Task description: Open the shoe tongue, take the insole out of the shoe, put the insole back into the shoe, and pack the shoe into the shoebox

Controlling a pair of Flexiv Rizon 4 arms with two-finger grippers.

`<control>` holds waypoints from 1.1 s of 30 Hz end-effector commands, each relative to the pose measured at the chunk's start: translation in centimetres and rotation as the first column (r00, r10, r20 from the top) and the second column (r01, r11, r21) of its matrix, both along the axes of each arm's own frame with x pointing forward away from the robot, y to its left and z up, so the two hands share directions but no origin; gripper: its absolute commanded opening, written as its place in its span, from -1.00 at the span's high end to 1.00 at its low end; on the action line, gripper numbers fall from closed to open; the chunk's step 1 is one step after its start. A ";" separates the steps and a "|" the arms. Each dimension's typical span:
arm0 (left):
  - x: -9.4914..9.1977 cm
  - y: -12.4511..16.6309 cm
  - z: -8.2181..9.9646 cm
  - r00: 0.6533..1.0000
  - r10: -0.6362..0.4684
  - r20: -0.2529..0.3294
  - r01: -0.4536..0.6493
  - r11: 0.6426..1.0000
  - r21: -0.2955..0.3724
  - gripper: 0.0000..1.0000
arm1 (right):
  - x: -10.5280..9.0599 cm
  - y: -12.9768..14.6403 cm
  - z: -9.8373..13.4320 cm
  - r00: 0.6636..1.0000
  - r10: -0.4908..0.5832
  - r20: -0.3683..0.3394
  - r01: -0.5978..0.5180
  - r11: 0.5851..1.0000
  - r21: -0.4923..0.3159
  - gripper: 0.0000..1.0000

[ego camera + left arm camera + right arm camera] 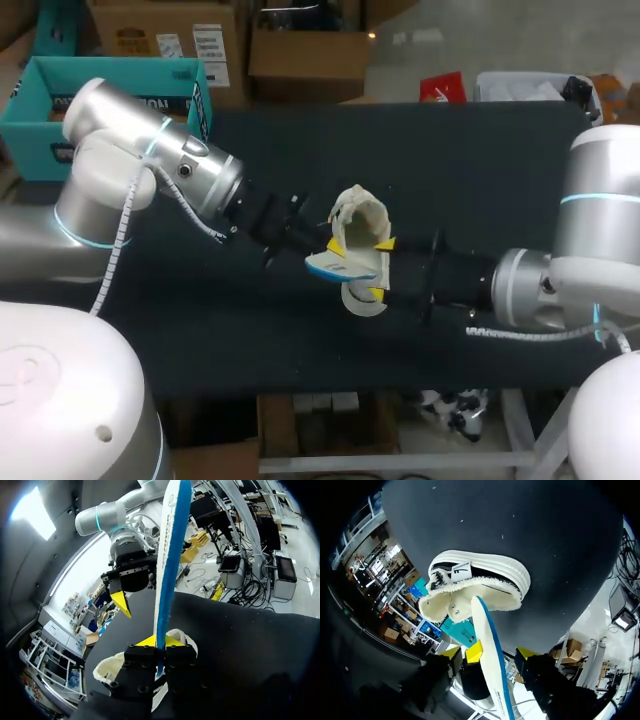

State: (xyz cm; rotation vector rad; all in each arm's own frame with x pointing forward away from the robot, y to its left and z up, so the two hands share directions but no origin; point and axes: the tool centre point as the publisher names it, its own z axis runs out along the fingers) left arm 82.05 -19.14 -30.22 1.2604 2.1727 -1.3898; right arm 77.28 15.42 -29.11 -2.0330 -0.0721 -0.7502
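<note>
Starting at the left, the left gripper [161, 641] is clamped on a thin white foam insole with a blue edge [170, 555], holding it edge-up just over a cream fleece-lined shoe with a white rubber sole [360, 215]. The shoe sits mid-way along the black cloth-covered table [480, 170]. Further right, the right gripper [380, 268] hangs by the shoe, fingers spread wide, gripping nothing. The insole looks light and floppy, best pinched near one end. The shoe's collar seems soft and its sole firmer, the safer place to hold.
</note>
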 end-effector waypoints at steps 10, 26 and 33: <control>1.2 -1.6 -1.4 1.000 -0.001 0.020 0.001 1.000 -0.018 1.00 | 1.3 -0.3 -1.0 1.000 -0.017 -0.020 0.017 1.000 0.006 0.00; 2.5 -2.4 -2.6 0.998 0.053 0.037 -0.051 0.998 -0.041 1.00 | 3.0 -1.4 -2.4 0.997 -0.053 -0.051 0.052 0.999 -0.004 0.01; 2.6 -2.5 -2.5 0.998 0.051 0.032 -0.049 0.998 -0.048 1.00 | 3.8 -1.4 -2.8 0.995 -0.072 -0.062 0.069 0.997 -0.044 0.30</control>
